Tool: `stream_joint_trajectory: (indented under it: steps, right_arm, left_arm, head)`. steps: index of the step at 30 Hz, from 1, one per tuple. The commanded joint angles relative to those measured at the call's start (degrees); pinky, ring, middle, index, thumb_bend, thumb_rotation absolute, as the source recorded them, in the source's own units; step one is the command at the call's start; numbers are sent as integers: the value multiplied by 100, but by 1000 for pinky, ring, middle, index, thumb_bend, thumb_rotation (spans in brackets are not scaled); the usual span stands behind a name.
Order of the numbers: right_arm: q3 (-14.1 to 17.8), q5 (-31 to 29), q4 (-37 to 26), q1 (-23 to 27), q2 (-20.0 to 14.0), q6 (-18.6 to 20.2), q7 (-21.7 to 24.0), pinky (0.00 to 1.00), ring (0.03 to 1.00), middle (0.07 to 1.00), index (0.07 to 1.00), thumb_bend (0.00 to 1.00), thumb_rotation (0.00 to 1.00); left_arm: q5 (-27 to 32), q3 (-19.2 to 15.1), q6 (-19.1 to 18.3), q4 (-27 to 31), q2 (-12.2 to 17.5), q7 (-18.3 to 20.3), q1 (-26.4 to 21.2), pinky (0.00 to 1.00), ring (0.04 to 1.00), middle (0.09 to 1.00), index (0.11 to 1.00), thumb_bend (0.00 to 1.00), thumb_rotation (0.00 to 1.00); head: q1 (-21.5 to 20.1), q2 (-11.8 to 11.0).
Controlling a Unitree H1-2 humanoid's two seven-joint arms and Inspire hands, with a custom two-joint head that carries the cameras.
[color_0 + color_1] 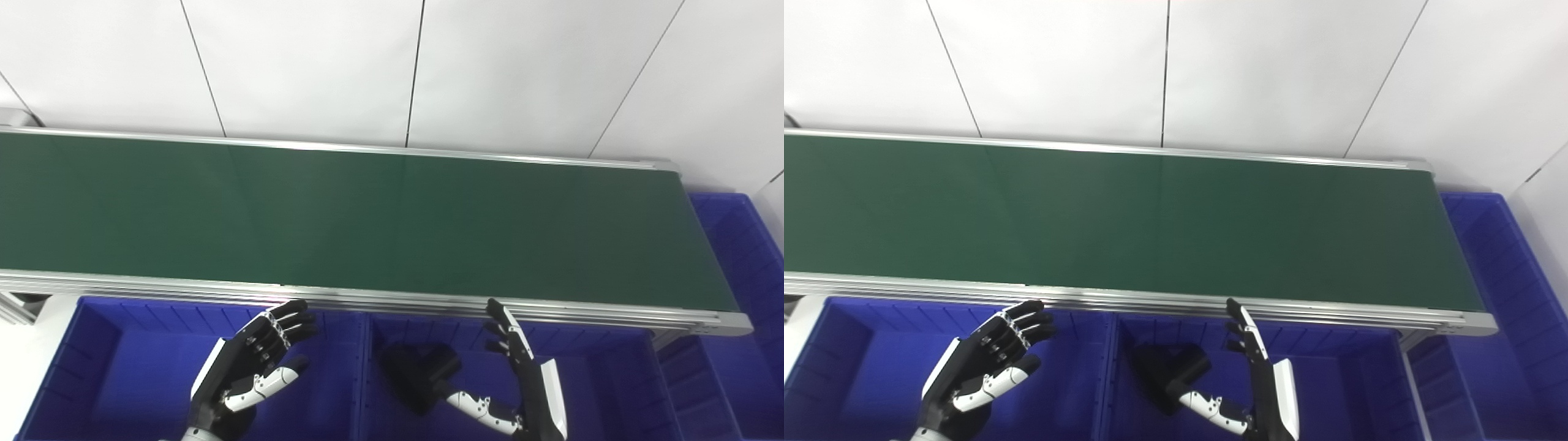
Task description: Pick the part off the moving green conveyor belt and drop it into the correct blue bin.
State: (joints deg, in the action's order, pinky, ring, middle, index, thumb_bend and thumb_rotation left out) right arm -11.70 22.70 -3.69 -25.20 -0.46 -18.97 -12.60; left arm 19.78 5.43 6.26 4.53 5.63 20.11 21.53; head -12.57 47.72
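Observation:
The green conveyor belt [367,220] runs left to right and carries no part. A black part [419,370] lies inside the blue bin [606,386] below the belt's front rail, right of the divider. My right hand [520,380] is open over that bin, fingers pointing up toward the rail and thumb reaching left to the part's edge; I cannot tell if the thumb touches it. My left hand [254,361] is open and empty over the left blue bin [92,373].
A third blue bin [744,257] stands past the belt's right end. The belt's metal front rail [392,300] runs just above both hands. A white panelled wall stands behind the belt.

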Motion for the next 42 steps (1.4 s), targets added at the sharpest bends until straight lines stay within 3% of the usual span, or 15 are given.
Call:
stream_joint_trajectory:
  steps: [1, 8, 16, 23, 28, 42]
  right_arm:
    - [-86, -191, -52, -30, -17, -381, 111, 710, 817, 865, 894, 675, 173]
    - [-183, -429, 28, -72, -99, -439, 305, 709, 804, 845, 872, 683, 154]
    - [-185, -409, -206, -217, -176, -165, 510, 701, 800, 847, 868, 695, 168]
    - [-87, -370, -354, -213, -151, 36, 578, 660, 775, 831, 859, 702, 190]
    - [-8, -433, -379, -170, -108, 120, 592, 661, 771, 831, 860, 701, 217]
    - [174, -312, -293, -144, 121, 108, 438, 692, 792, 836, 874, 683, 203]
  left_arm:
    - [-40, -2, 67, 174, 5, 0, -36, 806, 703, 728, 745, 588, 0]
    - [-51, -5, 67, 203, -8, 4, -26, 804, 694, 716, 738, 588, 0]
    - [-37, -19, -1, 300, 13, 2, 7, 814, 702, 721, 741, 566, 0]
    - [-30, -63, -86, 359, 2, -71, -67, 794, 702, 719, 741, 572, 0]
    - [-33, -95, -144, 377, 39, -71, -144, 801, 696, 711, 740, 588, 0]
    - [24, -236, -189, 328, 64, -11, -183, 812, 695, 712, 735, 597, 0]
  head:
    - [6, 2]
    - [23, -2]
    - [23, 130]
    - [-78, 499]
    - [-219, 590]
    - [-366, 511]
